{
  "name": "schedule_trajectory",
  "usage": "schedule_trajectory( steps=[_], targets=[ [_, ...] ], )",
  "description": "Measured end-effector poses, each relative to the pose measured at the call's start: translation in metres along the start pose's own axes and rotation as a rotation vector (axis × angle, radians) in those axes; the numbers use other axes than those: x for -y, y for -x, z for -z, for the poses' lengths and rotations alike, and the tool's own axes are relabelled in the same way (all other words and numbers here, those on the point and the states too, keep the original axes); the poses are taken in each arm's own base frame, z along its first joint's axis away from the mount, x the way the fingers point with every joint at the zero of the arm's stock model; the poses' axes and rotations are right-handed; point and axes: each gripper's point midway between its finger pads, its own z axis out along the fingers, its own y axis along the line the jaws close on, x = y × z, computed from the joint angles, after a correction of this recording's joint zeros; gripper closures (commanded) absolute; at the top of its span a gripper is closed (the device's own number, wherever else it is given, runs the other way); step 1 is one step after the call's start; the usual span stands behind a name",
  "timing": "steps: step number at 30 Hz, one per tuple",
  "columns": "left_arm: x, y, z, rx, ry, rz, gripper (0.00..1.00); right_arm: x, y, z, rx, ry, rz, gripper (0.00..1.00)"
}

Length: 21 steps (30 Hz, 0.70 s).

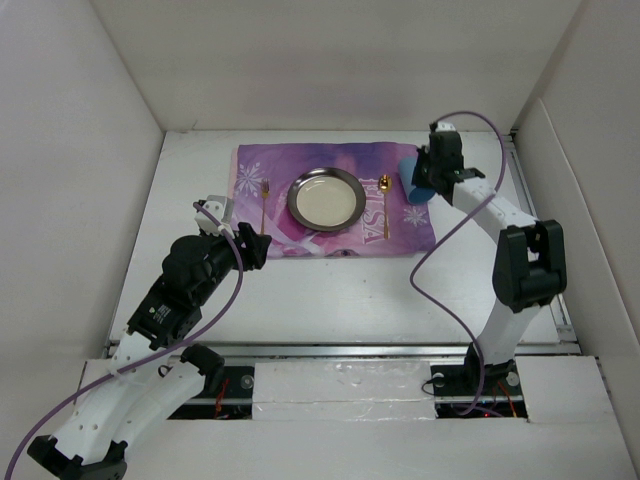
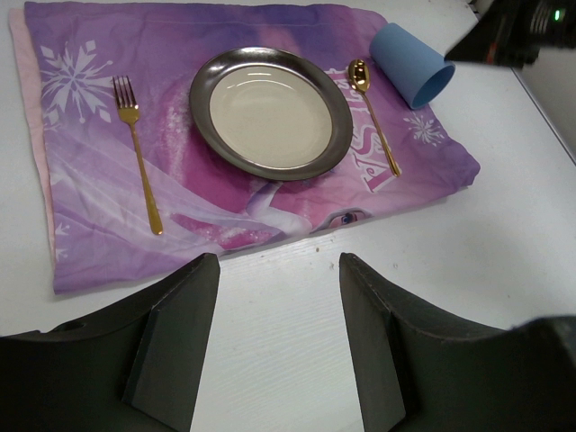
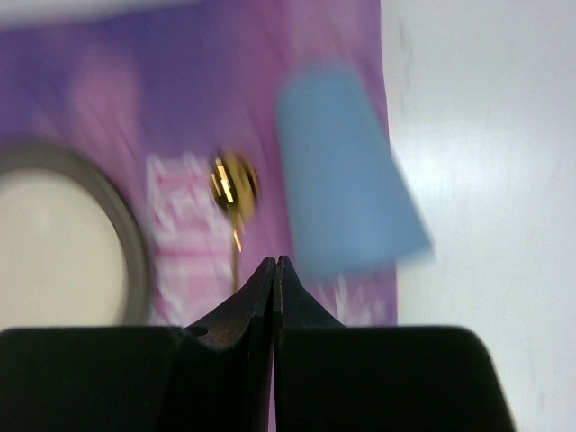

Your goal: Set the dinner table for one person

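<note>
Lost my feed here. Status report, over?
Left gripper open, right gripper shut, both empty. Dinner table: fork, plate, spoon laid on mat. Blue cup lying on its side at mat's corner. Nothing blocking.

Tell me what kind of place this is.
Probably a robot test cell: white walls box in the dinner table, two arms stand at its metal rail, and a plate sits on a purple mat.
</note>
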Motion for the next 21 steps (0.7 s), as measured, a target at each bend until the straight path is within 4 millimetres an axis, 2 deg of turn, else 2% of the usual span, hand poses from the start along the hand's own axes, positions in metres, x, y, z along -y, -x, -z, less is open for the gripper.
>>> schedule_trajectory(
  steps=[1,3,4,6,8,11,15,18,21],
  targets=[
    [0.001,0.0,0.0,-0.001,-0.004,0.0,0.47,0.008,-0.03,0.009,-0.053,-0.006,-0.017,0.87],
    [0.002,-0.001,0.0,-0.004,-0.014,0.0,0.48,0.018,-0.07,0.028,-0.099,-0.004,-0.057,0.64],
    [0.004,-0.001,0.0,-0.006,-0.021,0.0,0.48,0.02,-0.082,0.036,-0.103,0.005,-0.076,0.46],
    [0.006,-0.002,0.0,-0.011,-0.035,0.0,0.48,0.018,-0.089,0.045,-0.067,0.035,-0.108,0.39],
    [0.009,-0.003,0.001,-0.016,-0.051,0.0,0.48,0.013,-0.087,0.045,-0.029,0.063,-0.132,0.37],
    [0.011,-0.003,0.001,-0.019,-0.065,0.0,0.48,0.004,-0.079,0.03,0.011,0.084,-0.155,0.37],
    [0.012,-0.002,0.002,-0.015,-0.07,0.0,0.48,0.001,-0.09,0.0,0.0,0.071,-0.17,0.37],
    [0.012,-0.002,0.002,-0.014,-0.07,0.0,0.48,0.006,-0.095,-0.015,-0.008,0.037,-0.177,0.37],
    [0.012,-0.002,0.003,-0.014,-0.071,0.0,0.48,0.008,-0.091,-0.03,0.005,0.009,-0.181,0.44]
  ],
)
